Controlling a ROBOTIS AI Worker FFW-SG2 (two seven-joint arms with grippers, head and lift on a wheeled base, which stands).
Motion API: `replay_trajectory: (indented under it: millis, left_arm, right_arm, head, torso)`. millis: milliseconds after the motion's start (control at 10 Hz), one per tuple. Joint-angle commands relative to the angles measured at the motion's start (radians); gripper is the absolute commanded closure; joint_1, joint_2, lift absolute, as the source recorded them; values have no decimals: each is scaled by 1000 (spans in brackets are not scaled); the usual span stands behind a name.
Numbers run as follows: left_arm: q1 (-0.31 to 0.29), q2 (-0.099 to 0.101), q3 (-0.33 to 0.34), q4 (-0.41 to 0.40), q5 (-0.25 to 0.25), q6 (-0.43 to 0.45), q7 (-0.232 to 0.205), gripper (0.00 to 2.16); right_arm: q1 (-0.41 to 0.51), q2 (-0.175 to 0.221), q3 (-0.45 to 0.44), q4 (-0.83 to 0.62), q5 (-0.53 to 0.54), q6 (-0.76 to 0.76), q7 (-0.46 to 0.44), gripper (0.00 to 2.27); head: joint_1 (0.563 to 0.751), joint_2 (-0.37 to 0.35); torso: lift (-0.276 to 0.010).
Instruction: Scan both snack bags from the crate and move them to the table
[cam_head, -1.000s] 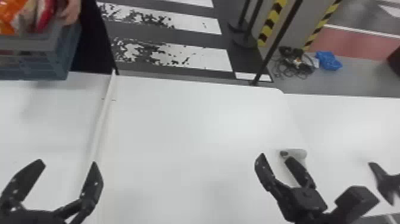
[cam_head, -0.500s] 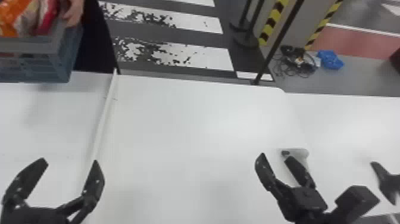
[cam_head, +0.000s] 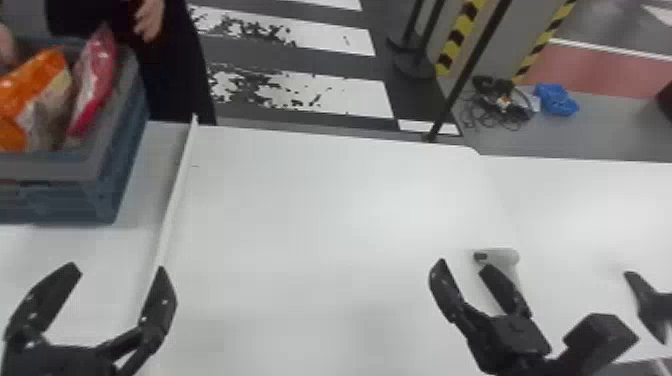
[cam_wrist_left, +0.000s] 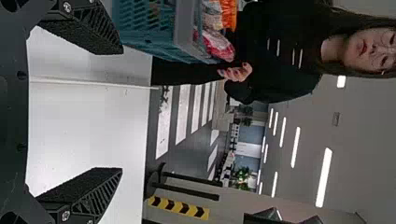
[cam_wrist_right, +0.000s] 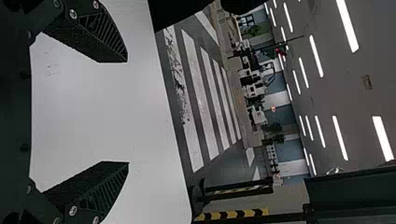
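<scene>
We are looking in the head view at the white table (cam_head: 300, 225), its near, left and right edges being cut off; the blue-grey crate (cam_head: 55, 172) is sitting over its ten o'clock part, its left side running out of view, and we are not managing to tell whether its underside is touching the tabletop; our left gripper (cam_head: 117, 272) is hanging at eight o'clock, its jaws standing wide apart with nothing between them; our right gripper (cam_head: 462, 267) is hanging at five o'clock, jaws also standing well apart and holding nothing.

Both snack bags are resting in the crate; the orange bag (cam_head: 37, 75) is losing its left part to the view's edge, its long axis running from about seven to one o'clock, its upper corner pointing to one; the red bag (cam_head: 95, 80) is leaning just beside it, narrow, its lower end being hard to make out, its long axis also running from seven to one.

One hand of a person (cam_head: 150, 20) is showing just beyond the crate, towards its one o'clock; the other hand (cam_head: 6, 47) is mostly being cut off, near the orange bag; a pale device (cam_head: 505, 257) is lying beyond our right gripper, partly being hidden by a finger.
</scene>
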Motion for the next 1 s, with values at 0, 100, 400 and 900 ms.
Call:
replay_trajectory:
  millis: [0, 100, 400, 900]
  left_arm:
    - [5, 2, 2, -11, -3, -6, 4, 103]
    - [9, 2, 7, -11, -5, -9, 4, 103]
    - [9, 7, 24, -7, -5, -28, 6, 103]
    - [-96, -10, 234, -47, 162, 169, -57, 97]
  right_arm:
    - [0, 0, 0, 0, 0, 0, 0, 161]
    - [2, 0, 0, 0, 0, 0, 0, 161]
    - [0, 0, 3, 0, 0, 0, 0, 161]
    - [2, -2, 0, 0, 0, 0, 2, 161]
  head:
    - [695, -218]
    - [695, -216]
    - [695, -207]
    - [695, -119]
  torso:
    - [-87]
    - [-87]
    - [-87]
    - [-87]
